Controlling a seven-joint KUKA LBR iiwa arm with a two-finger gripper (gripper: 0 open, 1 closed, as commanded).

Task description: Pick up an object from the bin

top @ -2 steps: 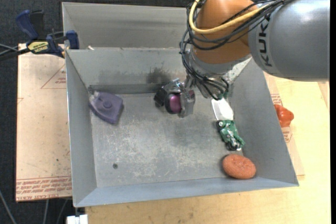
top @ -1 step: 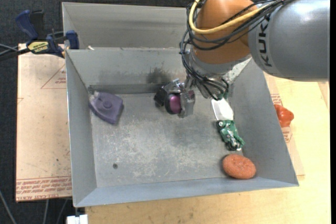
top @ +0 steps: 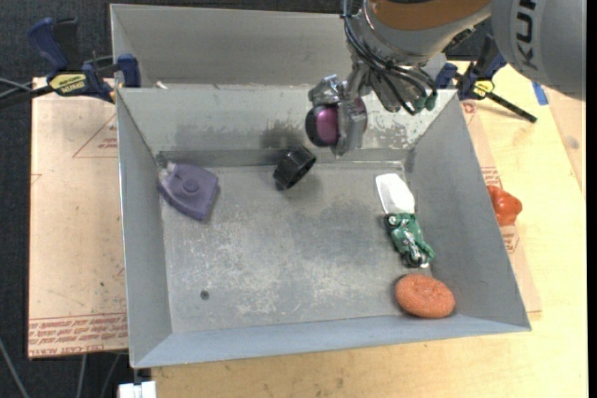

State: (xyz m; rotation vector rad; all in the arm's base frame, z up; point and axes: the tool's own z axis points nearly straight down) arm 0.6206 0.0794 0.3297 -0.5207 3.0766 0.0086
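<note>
My gripper [top: 332, 128] hangs above the back middle of the bin, shut on a small magenta rounded thing [top: 324, 123] held between its metal fingers. Just below and left of it a black ring-shaped thing [top: 294, 168] lies on the bin floor. A white and green gadget [top: 403, 221] lies to the lower right of the gripper.
A purple flat piece with a knob [top: 189, 188] rests by the left wall. An orange rough ball [top: 425, 295] sits in the front right corner. The arm with its orange cover and cables comes in from the upper right.
</note>
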